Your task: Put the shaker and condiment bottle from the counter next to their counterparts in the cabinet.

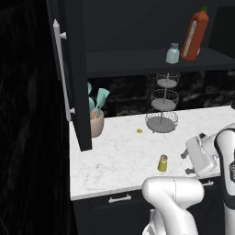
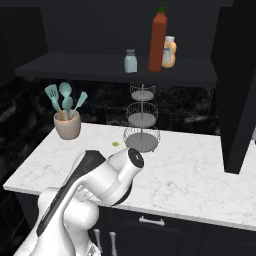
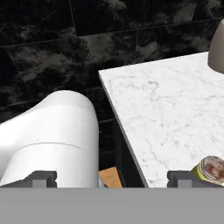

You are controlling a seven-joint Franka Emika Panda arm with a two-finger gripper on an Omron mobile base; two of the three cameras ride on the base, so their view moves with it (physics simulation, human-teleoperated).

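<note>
The tiny yellow shaker [image 1: 162, 163] with a grey cap stands on the white marble counter [image 1: 114, 156] near its front edge. My gripper [image 1: 187, 163] hovers just right of it, open, with nothing between its fingers. In the hand view the shaker [image 3: 210, 170] sits at the lower right, beside the right fingertip [image 3: 179, 178], outside the jaws. The tall red condiment bottle [image 1: 195, 34] [image 2: 157, 40] stands on the cabinet shelf [image 1: 137, 62]. It is flanked by the counterparts: a pale blue-grey shaker [image 1: 172, 53] [image 2: 130, 61] and a short orange bottle [image 2: 169, 52].
A three-tier wire stand [image 1: 161, 103] stands at the back of the counter. A beige crock of teal utensils [image 1: 96, 121] sits at the left, beside the open cabinet door [image 1: 73, 82] with its silver bar handle. A small yellow-green bit [image 1: 139, 131] lies mid-counter.
</note>
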